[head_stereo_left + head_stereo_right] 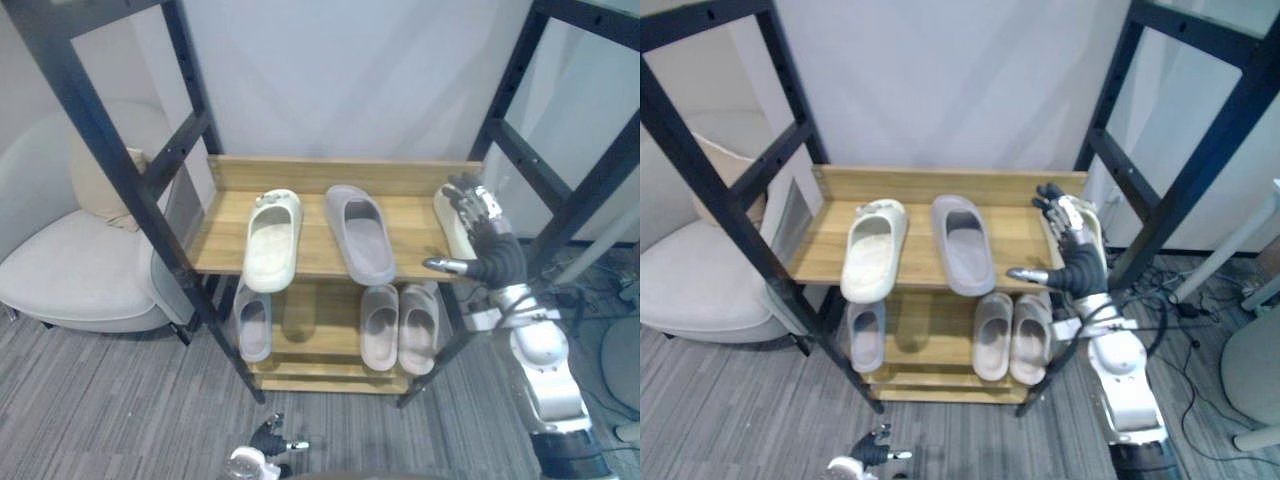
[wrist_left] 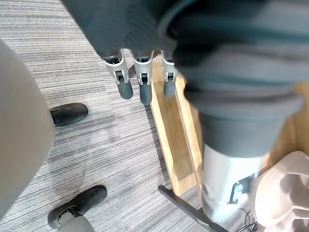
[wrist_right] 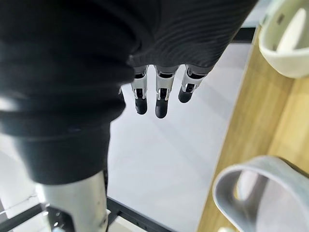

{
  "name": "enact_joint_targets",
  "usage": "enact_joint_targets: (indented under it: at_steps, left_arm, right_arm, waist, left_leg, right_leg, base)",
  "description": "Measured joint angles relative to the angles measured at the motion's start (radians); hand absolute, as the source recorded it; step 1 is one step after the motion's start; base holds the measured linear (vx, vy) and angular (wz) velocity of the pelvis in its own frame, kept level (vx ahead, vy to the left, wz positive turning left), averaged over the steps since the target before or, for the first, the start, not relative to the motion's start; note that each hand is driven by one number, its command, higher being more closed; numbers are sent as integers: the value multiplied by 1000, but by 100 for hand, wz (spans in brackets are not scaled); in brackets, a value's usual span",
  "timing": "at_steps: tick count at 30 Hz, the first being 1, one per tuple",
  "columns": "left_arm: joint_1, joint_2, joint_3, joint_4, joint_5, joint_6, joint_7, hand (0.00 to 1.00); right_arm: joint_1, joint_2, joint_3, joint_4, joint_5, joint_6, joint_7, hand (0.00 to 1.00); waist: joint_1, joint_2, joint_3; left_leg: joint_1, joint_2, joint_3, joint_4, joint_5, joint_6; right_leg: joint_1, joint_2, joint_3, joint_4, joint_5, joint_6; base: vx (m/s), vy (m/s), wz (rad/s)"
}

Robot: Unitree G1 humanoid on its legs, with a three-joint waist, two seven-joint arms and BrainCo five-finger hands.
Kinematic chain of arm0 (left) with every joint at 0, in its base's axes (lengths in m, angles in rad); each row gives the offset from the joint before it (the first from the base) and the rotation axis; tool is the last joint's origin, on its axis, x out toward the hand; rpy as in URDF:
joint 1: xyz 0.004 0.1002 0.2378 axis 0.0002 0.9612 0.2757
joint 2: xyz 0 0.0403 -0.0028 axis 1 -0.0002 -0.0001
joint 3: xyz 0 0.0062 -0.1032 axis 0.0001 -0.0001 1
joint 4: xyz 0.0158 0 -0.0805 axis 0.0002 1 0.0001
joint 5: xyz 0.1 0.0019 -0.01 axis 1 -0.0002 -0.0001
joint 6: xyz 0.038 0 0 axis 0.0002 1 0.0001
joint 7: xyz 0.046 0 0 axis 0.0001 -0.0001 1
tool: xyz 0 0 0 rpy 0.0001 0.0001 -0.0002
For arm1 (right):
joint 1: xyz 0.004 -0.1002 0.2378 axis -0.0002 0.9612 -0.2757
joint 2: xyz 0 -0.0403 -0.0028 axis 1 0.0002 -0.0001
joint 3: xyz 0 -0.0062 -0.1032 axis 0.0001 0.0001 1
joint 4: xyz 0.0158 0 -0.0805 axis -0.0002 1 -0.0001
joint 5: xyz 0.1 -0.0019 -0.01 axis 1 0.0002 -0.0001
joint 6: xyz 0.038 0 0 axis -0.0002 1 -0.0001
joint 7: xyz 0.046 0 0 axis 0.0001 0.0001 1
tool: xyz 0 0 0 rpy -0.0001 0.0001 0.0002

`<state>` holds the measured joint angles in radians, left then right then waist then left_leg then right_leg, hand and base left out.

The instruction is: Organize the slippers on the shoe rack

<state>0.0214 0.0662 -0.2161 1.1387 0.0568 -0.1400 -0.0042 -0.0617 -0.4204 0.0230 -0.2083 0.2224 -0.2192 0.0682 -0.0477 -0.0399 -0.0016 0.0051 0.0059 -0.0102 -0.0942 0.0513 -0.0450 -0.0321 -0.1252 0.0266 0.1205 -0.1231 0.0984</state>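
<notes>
Wooden shoe rack (image 1: pixel 340 172), left eye view. Top shelf, left to right: cream slipper (image 1: pixel 272 240), grey slipper (image 1: pixel 359 232), white slipper (image 1: pixel 448 220) at the far right end. All three lie front-to-back. Lower shelf has a lone grey slipper (image 1: pixel 253 322) on the left and a pale pair (image 1: pixel 380 325) on the right. Right robot hand (image 1: pixel 490 252) is up at the right end of the top shelf, fingers spread wide, thumb pointing toward the grey slipper, holding nothing. The white slipper sits partly behind its fingers; can't tell if they touch. Left robot hand (image 1: pixel 268 438) hangs low near the floor in front of the rack.

Right eye view: same layout. The right robot hand covers most of the white slipper.

Left wrist view: fingers (image 2: pixel 141 84) straight and empty, over carpet (image 2: pixel 96 145) and the rack's bottom rail.

Right wrist view: fingers (image 3: pixel 161 94) straight, nothing between them. The white slipper is off to one side of the fingertips, the grey slipper is beside the hand, and bare shelf lies between the two.

My read: the white slipper is the likely target. It is right at the right robot hand, long axis running to the back of the shelf, so that hand would need to close across its width. The left robot hand is well apart from it.
</notes>
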Motion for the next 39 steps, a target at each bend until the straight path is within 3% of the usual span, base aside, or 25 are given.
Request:
enact_joint_targets:
  at_steps: [17, 24, 39]
  left_arm:
    - [-1, -1, 0, -22, 0, 19, 0, 0]
    - [-9, -1, 1, -41, -1, 20, 0, 0]
    - [-21, -1, 7, -70, -21, 20, 1, 0]
  right_arm:
    - [-169, 50, -2, 210, -142, 64, -96, 0]
    - [-316, 52, 0, 369, -142, 84, -113, 0]
    - [-539, 54, 64, 620, -145, 125, -128, 0]
  waist:
    - [23, 1, 17]
    - [47, -1, 38]
    - [58, 2, 89]
  left_leg:
    - [-2, 1, -12, 2, -3, -3]
    - [-6, -1, -16, -7, -2, -3]
    - [-31, -1, -25, -7, -2, -3]
  right_leg:
    - [25, 6, -19, -20, 8, -3]
    - [20, 4, -24, -24, 7, -3]
    - [6, 5, -34, -39, 8, -4]
  base:
    - [18, -3, 2]
    - [11, -2, 0]
    - [13, -7, 2]
